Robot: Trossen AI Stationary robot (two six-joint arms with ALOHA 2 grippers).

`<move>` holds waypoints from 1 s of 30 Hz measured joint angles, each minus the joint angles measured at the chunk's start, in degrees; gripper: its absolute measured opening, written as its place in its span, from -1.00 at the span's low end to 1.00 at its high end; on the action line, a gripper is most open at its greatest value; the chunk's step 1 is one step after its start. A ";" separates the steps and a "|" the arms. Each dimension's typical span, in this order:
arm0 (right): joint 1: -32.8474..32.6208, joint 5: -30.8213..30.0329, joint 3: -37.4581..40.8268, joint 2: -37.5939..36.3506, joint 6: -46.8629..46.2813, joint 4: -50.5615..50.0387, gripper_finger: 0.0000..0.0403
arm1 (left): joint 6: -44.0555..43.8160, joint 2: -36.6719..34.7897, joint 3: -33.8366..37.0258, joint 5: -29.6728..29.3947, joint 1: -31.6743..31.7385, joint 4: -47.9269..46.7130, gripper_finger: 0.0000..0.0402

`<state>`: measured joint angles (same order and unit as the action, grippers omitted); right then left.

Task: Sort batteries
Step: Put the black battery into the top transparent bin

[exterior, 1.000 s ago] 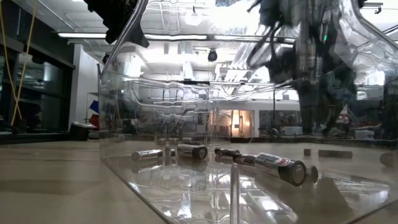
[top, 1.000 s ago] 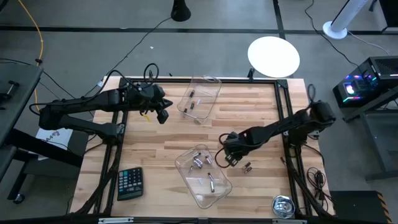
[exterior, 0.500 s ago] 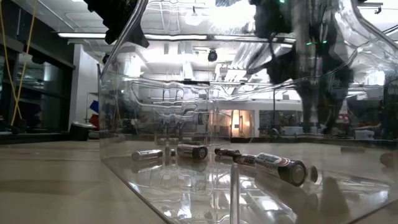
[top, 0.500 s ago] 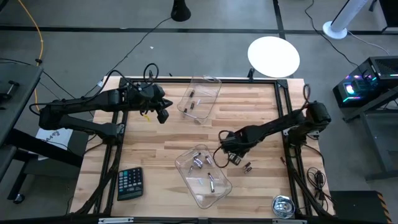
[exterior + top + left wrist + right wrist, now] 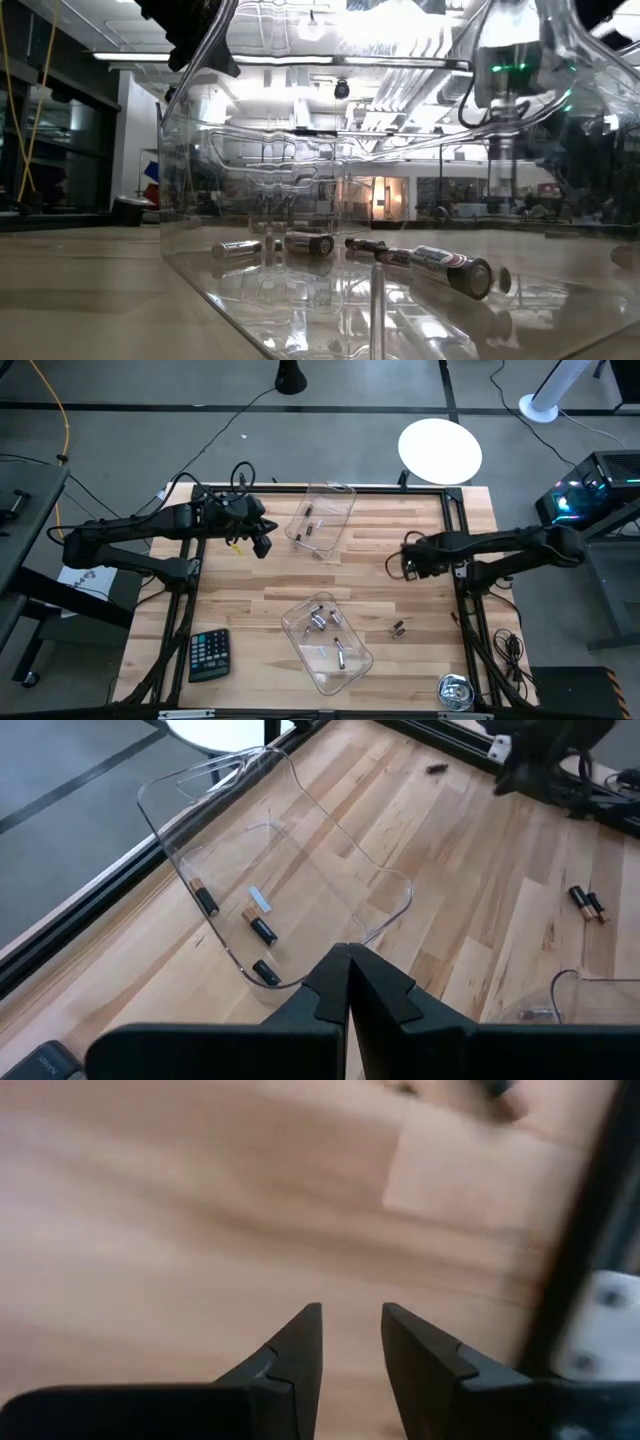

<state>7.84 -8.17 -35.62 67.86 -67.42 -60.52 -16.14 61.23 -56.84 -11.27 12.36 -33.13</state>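
A: What has moved since the earlier picture?

B: The right gripper (image 5: 404, 563) has gone away from the near tray (image 5: 355, 660). Before, it was just beside that tray's right edge. Now it hangs over the bare wood of the table (image 5: 250, 610), near the right border, and the arm is folded back. Its fingers (image 5: 300, 1342) stand a little apart, with nothing between them.

A: And the left gripper (image 5: 347, 970)?

B: It has not moved. It waits at the far left of the table, beside the far tray (image 5: 322, 515), with its fingers pressed together.

A: Where are the batteries?

B: Three batteries (image 5: 262, 929) lie in the far tray. Several lie in the near tray; the low view shows them well (image 5: 450, 270). Two more (image 5: 398, 627) lie touching each other on the wood, right of the near tray.
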 joint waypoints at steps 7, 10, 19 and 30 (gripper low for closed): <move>3.99 5.56 6.29 -6.05 -3.22 15.50 -0.51 | -0.82 0.00 0.00 -0.02 0.00 0.01 -1.00; -0.10 12.53 6.45 -5.99 -3.80 20.48 -0.51 | -1.46 0.00 0.00 -0.02 0.00 -0.01 -1.00; -26.99 9.16 6.45 -5.90 -28.26 32.88 -0.51 | -1.27 0.04 0.00 -0.02 0.00 -0.03 -1.00; -38.24 1.52 3.85 -1.82 -26.20 41.72 -0.51 | 1.31 0.04 0.00 -0.02 0.00 -0.01 -1.00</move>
<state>-30.40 -6.65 -31.77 66.04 -93.62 -18.81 -14.83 61.28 -56.84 -11.29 12.36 -33.15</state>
